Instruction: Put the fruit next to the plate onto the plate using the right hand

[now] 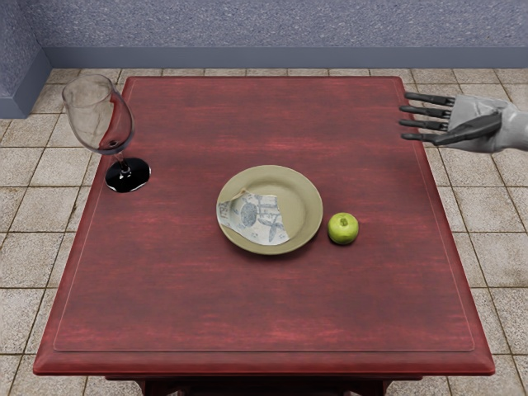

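A dark red wooden table [247, 322] fills most of the view, standing on a pale tiled floor [33, 165] with a grey-blue wall [247, 25] along the far side. Near the middle of the table sits a round olive-tan plate [304, 191]. On the far left stands a clear wine glass [103, 124], its bowl leaning toward the left above a dark round foot.

The right hand [462, 120] comes in from the right edge at the far right of the table. It hovers over the table's edge with its dark fingers [425, 111] stretched out straight toward the left and slightly spread, holding nothing.

A crumpled printed piece of paper [252, 219] lies on the left near part of the plate. The small green apple [343, 228] rests on the table just right of the plate, close to its rim and well apart from the hand.
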Action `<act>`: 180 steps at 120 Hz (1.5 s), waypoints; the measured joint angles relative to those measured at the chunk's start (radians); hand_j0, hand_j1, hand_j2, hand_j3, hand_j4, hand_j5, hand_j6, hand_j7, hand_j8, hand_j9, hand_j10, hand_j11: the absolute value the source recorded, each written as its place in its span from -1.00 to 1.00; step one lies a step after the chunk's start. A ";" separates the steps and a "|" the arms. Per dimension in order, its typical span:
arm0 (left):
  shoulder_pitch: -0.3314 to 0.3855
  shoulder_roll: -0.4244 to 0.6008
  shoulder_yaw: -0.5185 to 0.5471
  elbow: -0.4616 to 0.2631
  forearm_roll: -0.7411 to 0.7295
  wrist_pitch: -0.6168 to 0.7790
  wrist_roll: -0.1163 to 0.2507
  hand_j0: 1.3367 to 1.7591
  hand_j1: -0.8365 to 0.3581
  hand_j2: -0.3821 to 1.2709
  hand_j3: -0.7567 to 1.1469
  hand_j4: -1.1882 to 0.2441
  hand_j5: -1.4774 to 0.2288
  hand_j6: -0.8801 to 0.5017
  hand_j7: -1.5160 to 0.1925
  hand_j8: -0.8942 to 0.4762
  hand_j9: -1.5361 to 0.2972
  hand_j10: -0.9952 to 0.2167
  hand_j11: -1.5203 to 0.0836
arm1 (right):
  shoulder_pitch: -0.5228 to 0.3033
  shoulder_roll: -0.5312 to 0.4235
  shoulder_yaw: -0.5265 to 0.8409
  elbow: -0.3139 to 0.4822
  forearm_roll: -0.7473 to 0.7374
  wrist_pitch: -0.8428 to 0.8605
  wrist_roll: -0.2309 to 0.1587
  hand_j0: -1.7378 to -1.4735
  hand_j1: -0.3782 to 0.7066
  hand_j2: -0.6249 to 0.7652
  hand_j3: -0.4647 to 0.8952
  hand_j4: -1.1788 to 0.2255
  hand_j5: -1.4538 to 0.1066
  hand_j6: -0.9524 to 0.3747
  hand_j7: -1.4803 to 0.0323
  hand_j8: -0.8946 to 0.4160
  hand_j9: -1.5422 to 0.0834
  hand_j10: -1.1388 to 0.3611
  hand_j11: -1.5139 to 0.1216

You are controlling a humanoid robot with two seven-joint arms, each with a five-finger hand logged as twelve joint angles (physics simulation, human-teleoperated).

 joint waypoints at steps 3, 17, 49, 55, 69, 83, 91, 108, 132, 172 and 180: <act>0.000 0.000 0.000 0.000 0.000 0.000 0.000 0.52 0.49 -0.48 -0.21 0.32 0.36 -0.08 0.40 -0.05 0.33 0.24 0.50 | 0.000 -0.001 0.000 0.000 0.000 0.000 -0.001 -0.40 -0.87 -0.11 -0.32 0.64 0.81 0.39 0.90 0.32 0.85 0.48 0.80; 0.000 0.000 0.000 0.000 0.000 0.000 0.000 0.52 0.49 -0.48 -0.21 0.32 0.36 -0.08 0.40 -0.05 0.33 0.24 0.50 | -0.001 -0.006 0.020 -0.001 -0.001 0.000 0.010 -0.40 -0.87 -0.11 -0.32 0.64 0.81 0.39 0.90 0.32 0.85 0.48 0.80; 0.000 0.000 0.000 0.000 0.000 0.000 0.000 0.52 0.49 -0.48 -0.21 0.32 0.36 -0.08 0.40 -0.05 0.33 0.24 0.50 | -0.038 -0.030 0.180 0.060 -0.416 0.000 0.062 -0.40 -0.87 -0.11 -0.32 0.63 0.80 0.39 0.90 0.31 0.84 0.47 0.79; 0.000 0.000 0.000 0.000 0.000 0.000 0.000 0.52 0.49 -0.48 -0.21 0.32 0.36 -0.08 0.40 -0.05 0.33 0.24 0.50 | -0.073 -0.047 0.235 0.140 -0.519 0.000 0.083 -0.40 -0.86 -0.11 -0.32 0.63 0.80 0.38 0.89 0.31 0.84 0.47 0.79; 0.000 0.000 0.000 0.000 0.000 0.000 0.000 0.52 0.49 -0.48 -0.21 0.32 0.36 -0.08 0.40 -0.05 0.33 0.24 0.50 | -0.152 -0.084 0.308 0.359 -0.724 0.000 0.136 -0.40 -0.86 -0.11 -0.32 0.62 0.80 0.38 0.89 0.31 0.84 0.47 0.79; 0.000 0.000 0.000 0.000 0.000 0.000 0.000 0.52 0.49 -0.48 -0.21 0.32 0.36 -0.08 0.40 -0.05 0.33 0.24 0.50 | -0.227 -0.105 0.330 0.516 -0.877 -0.046 0.193 -0.40 -0.86 -0.11 -0.32 0.62 0.80 0.37 0.89 0.30 0.83 0.46 0.79; 0.000 0.000 0.000 0.000 0.000 0.000 0.000 0.52 0.49 -0.48 -0.21 0.32 0.36 -0.08 0.40 -0.05 0.33 0.24 0.50 | -0.265 -0.108 0.331 0.587 -0.959 -0.140 0.213 -0.40 -0.86 -0.11 -0.32 0.62 0.79 0.37 0.89 0.30 0.83 0.46 0.79; 0.000 0.000 0.000 0.000 0.000 0.000 0.000 0.52 0.49 -0.48 -0.21 0.32 0.36 -0.08 0.40 -0.05 0.33 0.24 0.50 | -0.341 -0.107 0.323 0.708 -1.084 -0.358 0.223 -0.40 -0.84 -0.11 -0.32 0.61 0.78 0.36 0.87 0.29 0.82 0.45 0.77; 0.000 0.000 0.000 0.000 0.000 0.000 0.000 0.52 0.49 -0.48 -0.21 0.32 0.36 -0.08 0.40 -0.05 0.33 0.24 0.50 | -0.407 -0.046 0.223 0.806 -1.239 -0.667 0.223 -0.40 -0.72 -0.13 -0.32 0.53 0.69 0.27 0.78 0.20 0.73 0.38 0.68; 0.000 0.000 0.000 0.000 0.000 0.000 0.000 0.52 0.49 -0.48 -0.21 0.32 0.36 -0.08 0.40 -0.05 0.33 0.24 0.50 | -0.554 0.054 0.181 0.855 -1.432 -0.894 0.220 -0.40 -0.54 -0.15 -0.32 0.42 0.56 0.15 0.64 0.08 0.60 0.27 0.56; 0.000 0.000 0.000 0.000 0.000 0.000 0.000 0.52 0.49 -0.48 -0.21 0.32 0.36 -0.08 0.40 -0.05 0.33 0.24 0.50 | -0.565 0.072 0.178 0.857 -1.445 -0.907 0.204 -0.40 -0.52 -0.15 -0.32 0.40 0.54 0.14 0.62 0.06 0.59 0.26 0.54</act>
